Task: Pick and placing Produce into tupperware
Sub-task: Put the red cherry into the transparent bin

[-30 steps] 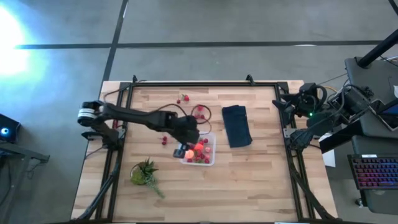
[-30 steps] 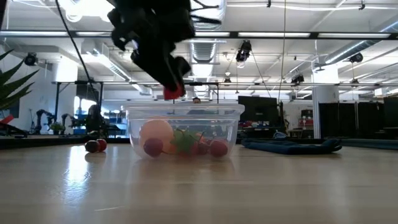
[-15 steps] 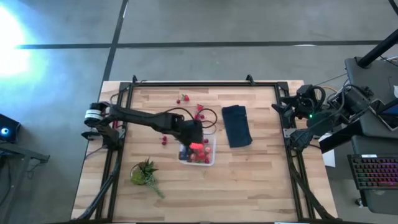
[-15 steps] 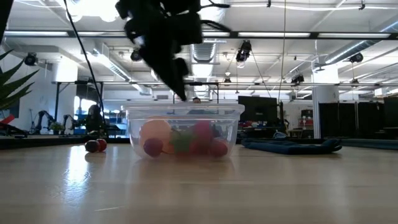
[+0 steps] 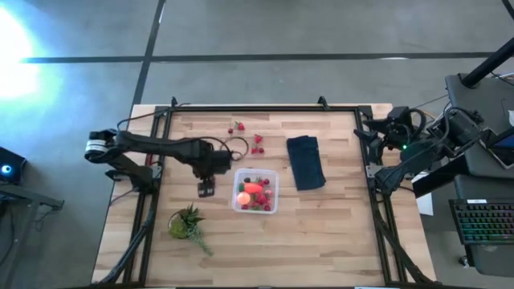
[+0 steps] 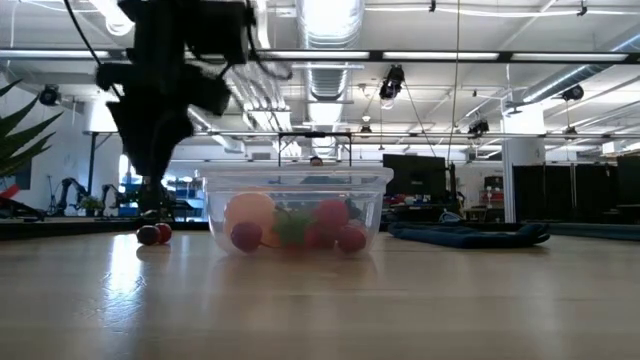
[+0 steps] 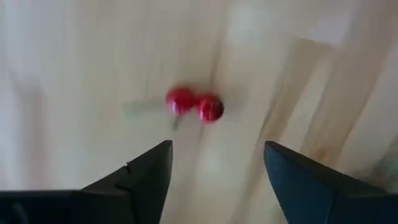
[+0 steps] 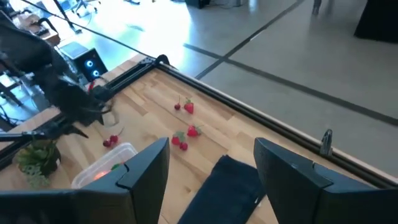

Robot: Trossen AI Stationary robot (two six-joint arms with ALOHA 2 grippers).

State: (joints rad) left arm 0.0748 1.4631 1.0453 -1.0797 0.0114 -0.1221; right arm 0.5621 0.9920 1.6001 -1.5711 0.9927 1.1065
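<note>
The clear tupperware (image 5: pixel 255 191) stands mid-table and holds red berries, an orange-red piece and a peach ball (image 6: pixel 250 212). My left gripper (image 5: pixel 206 189) hangs open just left of it, pointing down over two red berries (image 7: pixel 194 104) that lie on the wood (image 6: pixel 152 234). Nothing is between its fingers (image 7: pixel 146 180). More loose berries (image 5: pixel 257 144) lie on the far side of the box. My right gripper (image 8: pixel 211 180) waits open, high at the table's right edge.
A dark navy folded cloth (image 5: pixel 305 162) lies right of the tupperware. A green leafy bunch (image 5: pixel 186 225) sits near the front left. A thin cable loop (image 5: pixel 237 144) lies behind the left gripper. Bare wood stretches along the near edge.
My left gripper held a red berry over the tupperware, opened and let it drop in among the other produce. It then swung toward the table's left edge, clear of the box, and tipped to point straight down over the two loose berries.
</note>
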